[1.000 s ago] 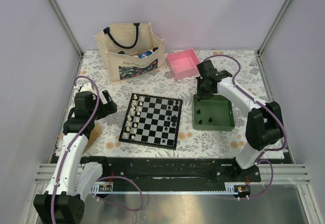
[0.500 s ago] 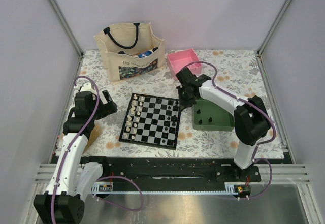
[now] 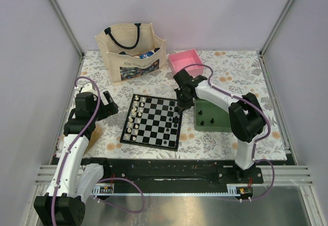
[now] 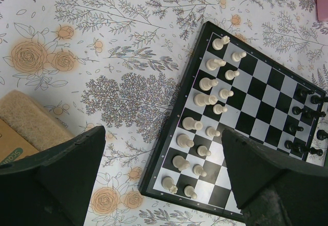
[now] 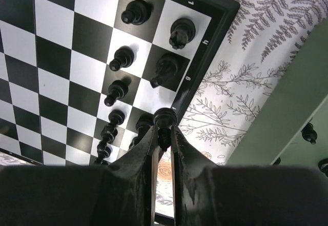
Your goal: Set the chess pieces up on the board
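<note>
Black chessman (image 5: pixel 165 118), maybe a pawn, is pinched tight in the right gripper (image 5: pixel 164 134), right over the board (image 5: pixel 97 0) edge nearest the green tray (image 5: pixel 287 98). I'd centre it on a free square, lower it straight so the neighbours don't tip, then release. Left gripper (image 4: pixel 164 154) hangs wide apart beside the white side.

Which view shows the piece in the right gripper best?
Right wrist: the black piece sits pinched in the right gripper over the board edge. Top external hides it under the gripper; left wrist doesn't clearly show it.
</note>
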Available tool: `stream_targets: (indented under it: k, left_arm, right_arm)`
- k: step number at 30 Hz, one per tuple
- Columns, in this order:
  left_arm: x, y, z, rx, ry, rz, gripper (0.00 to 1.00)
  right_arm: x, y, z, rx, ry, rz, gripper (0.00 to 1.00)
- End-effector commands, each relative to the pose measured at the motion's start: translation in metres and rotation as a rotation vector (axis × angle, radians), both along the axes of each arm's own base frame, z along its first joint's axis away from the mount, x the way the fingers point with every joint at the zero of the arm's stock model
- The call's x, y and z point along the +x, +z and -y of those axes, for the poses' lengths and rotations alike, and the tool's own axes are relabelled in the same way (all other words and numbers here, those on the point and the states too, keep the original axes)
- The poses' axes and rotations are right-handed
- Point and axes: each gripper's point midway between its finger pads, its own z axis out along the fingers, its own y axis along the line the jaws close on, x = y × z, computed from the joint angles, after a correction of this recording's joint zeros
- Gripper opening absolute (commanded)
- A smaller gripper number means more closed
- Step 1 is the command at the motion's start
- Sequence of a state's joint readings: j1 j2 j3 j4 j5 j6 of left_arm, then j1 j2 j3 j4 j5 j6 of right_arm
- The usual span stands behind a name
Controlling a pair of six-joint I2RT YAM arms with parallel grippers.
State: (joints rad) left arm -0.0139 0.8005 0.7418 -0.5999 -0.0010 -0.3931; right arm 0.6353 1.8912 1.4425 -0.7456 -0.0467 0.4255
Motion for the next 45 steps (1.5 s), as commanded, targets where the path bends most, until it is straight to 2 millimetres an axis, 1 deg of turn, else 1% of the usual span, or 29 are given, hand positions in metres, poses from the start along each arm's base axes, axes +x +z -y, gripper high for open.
stream_targets:
  k: [1, 6, 16, 28, 32, 37, 42, 45]
  left_arm:
    - [0.007, 0.015, 0.000, -0.001, 0.003, 0.054, 0.99]
    - [0.007, 0.014, 0.000, -0.001, 0.003, 0.053, 0.99]
    - [0.007, 0.015, 0.000, -0.001, 0.003, 0.054, 0.99]
    - [0.008, 0.015, 0.000, 0.000, 0.004, 0.056, 0.99]
    - [0.007, 0.015, 0.000, -0.001, 0.003, 0.057, 0.99]
    - [0.007, 0.014, 0.000, 0.000, 0.004, 0.054, 0.99]
    - [0.007, 0.013, 0.000, -0.001, 0.003, 0.050, 0.99]
    - [0.007, 0.013, 0.000, -0.001, 0.003, 0.050, 0.99]
  right_arm:
    - [0.008, 0.010, -0.018, 0.039, 0.019, 0.031, 0.12]
    - [0.007, 0.004, -0.024, 0.031, 0.029, 0.023, 0.12]
    - [0.006, -0.007, -0.024, 0.006, 0.034, 0.008, 0.13]
    - [0.011, -0.008, -0.027, 0.001, 0.037, 0.016, 0.14]
    - [0.009, -0.011, -0.027, -0.003, 0.040, 0.009, 0.18]
    - [0.009, -0.012, -0.026, -0.002, 0.042, 0.007, 0.28]
    - [0.011, 0.000, -0.030, 0.023, 0.046, 0.026, 0.38]
    - [0.012, 0.010, -0.032, 0.042, 0.052, 0.043, 0.40]
